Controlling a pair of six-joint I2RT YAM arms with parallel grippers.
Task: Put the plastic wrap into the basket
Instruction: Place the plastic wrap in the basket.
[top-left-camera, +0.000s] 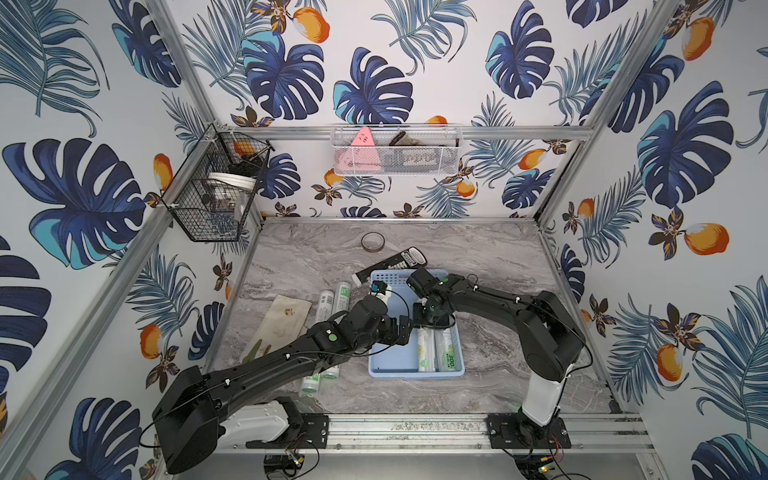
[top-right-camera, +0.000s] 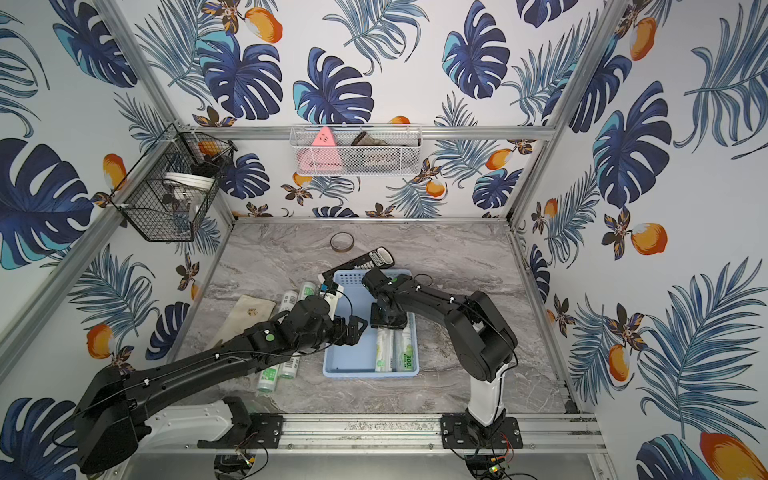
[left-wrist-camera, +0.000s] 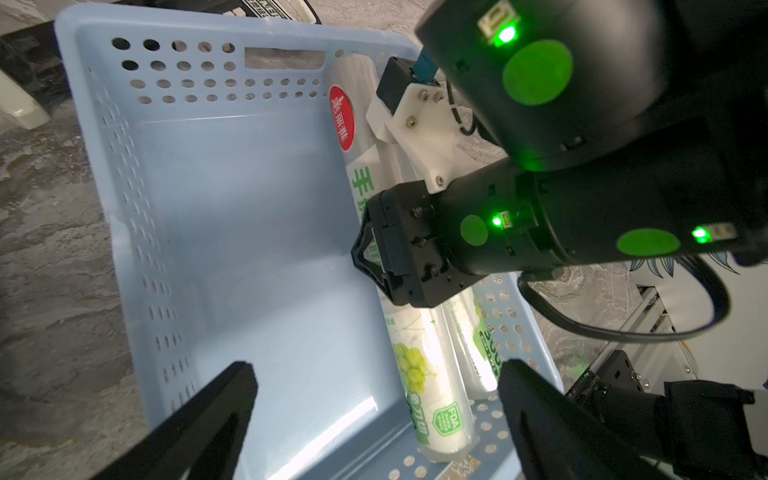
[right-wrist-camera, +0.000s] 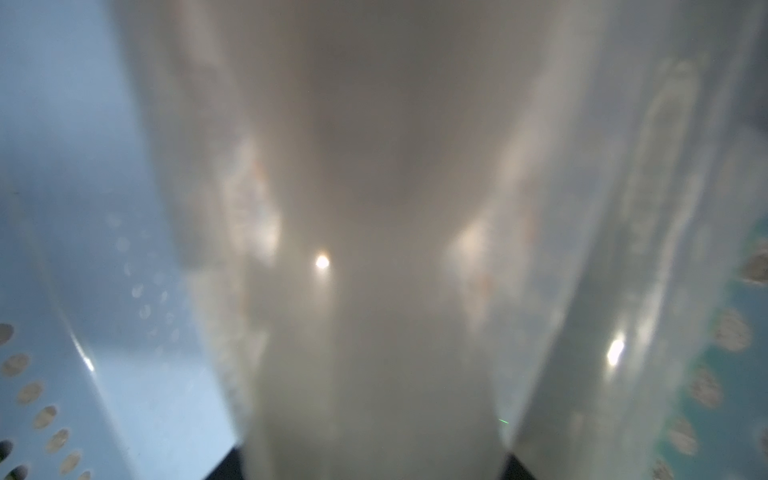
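Now I see my right gripper (top-left-camera: 431, 326) down inside the blue basket (top-left-camera: 390, 357), its jaws closed on a roll of plastic wrap (top-left-camera: 424, 351). That roll lies along the right part of the basket, and a second roll (top-left-camera: 447, 353) lies just beside it, next to the wall. My left gripper (top-left-camera: 402, 330) hangs over the basket's left part, jaws wide apart, holding nothing. Two more rolls (top-left-camera: 332, 299) lie on the table (top-left-camera: 498, 257), left of the basket, partly under my left arm (top-left-camera: 291, 357).

Tape ring (top-left-camera: 372, 241), knife sharpener, beige pouch (top-left-camera: 286, 322)
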